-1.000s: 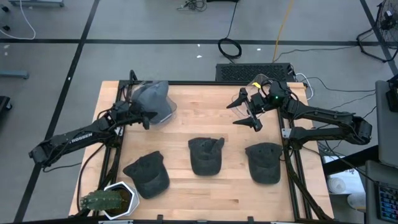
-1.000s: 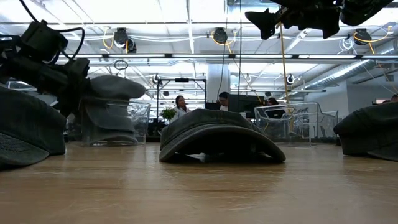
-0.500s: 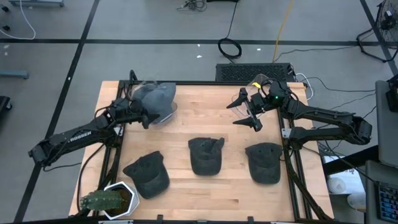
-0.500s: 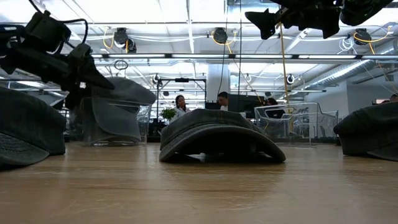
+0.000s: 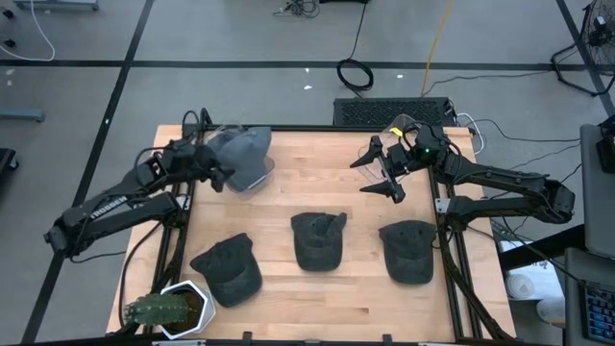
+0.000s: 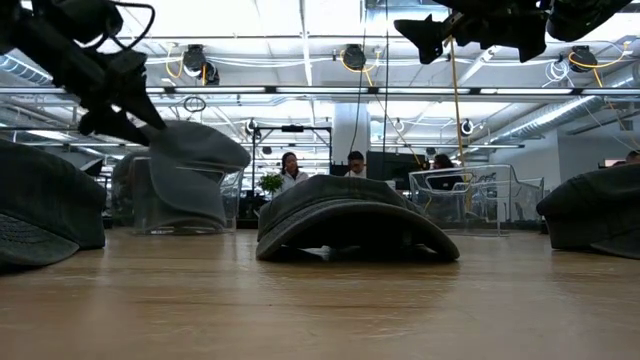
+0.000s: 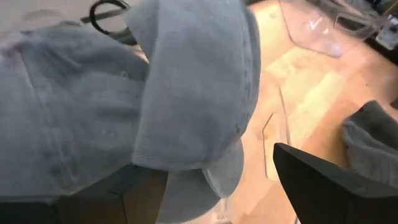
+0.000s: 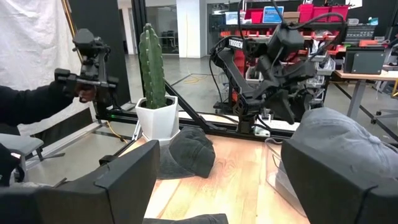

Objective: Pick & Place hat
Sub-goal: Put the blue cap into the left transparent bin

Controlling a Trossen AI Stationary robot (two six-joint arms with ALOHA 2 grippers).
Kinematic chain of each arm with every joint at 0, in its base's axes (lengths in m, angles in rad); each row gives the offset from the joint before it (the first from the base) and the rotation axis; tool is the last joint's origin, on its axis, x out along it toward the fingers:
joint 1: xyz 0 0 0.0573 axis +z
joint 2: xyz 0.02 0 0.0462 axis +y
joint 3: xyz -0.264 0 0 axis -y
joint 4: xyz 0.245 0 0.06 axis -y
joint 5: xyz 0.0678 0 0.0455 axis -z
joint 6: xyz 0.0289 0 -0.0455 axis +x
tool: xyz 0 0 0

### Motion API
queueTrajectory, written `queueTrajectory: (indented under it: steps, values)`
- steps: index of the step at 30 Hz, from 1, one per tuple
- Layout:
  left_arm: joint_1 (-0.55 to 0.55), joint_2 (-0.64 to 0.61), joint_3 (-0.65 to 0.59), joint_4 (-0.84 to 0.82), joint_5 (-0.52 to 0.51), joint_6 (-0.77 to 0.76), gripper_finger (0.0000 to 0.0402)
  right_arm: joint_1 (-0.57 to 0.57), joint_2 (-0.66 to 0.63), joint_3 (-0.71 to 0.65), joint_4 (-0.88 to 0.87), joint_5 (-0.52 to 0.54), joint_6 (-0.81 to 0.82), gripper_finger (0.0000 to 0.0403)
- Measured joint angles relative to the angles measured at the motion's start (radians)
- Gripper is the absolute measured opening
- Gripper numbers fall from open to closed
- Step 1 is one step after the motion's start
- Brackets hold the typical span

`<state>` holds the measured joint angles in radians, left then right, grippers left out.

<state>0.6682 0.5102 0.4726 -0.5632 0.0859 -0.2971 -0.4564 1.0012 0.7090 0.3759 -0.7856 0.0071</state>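
A light grey hat (image 5: 244, 154) lies draped over a clear container (image 6: 135, 205) at the table's far left; its crown is on top and its brim (image 7: 227, 171) hangs over the side. My left gripper (image 5: 213, 171) stands open just left of it and above it, one finger on either side of the brim. Three dark hats (image 5: 228, 269) (image 5: 317, 240) (image 5: 406, 252) lie in a row along the near half of the table. My right gripper (image 5: 387, 175) hangs open high over the far right and holds nothing. My left gripper is open beside the light grey hat. One finger (image 7: 118, 199) lies close under the hat's crown edge, but the hat hides that spot, so I cannot tell whether it touches. The other finger (image 7: 323, 186) stands clear of the brim.
A cactus in a white pot (image 5: 168, 309) stands at the near left corner. A second clear container (image 5: 404, 130) is at the far right, behind my right gripper. Bare wood lies between the far containers and the row of hats. People are in the room beyond the table.
My left gripper has opened and let go of the light grey hat, then risen and drawn back toward the table's left edge. The hat has settled onto the clear container, its brim swung out toward the right and hanging down.
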Motion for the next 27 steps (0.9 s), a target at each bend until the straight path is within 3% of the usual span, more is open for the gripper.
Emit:
queueTrajectory:
  steps: [16,22,27]
  values:
    - [-0.003,-0.009,0.023,0.045,0.007,-0.018,0.0298,0.000,0.000,0.000,0.000,0.000,0.007,0.0325]
    - [-0.002,-0.014,0.026,0.032,-0.067,-0.026,0.0299,0.000,0.000,0.000,0.000,0.000,0.007,0.0325]
    - [-0.002,-0.015,0.104,-0.023,-0.146,-0.046,0.0299,0.000,0.000,0.000,0.000,0.000,0.007,0.0325]
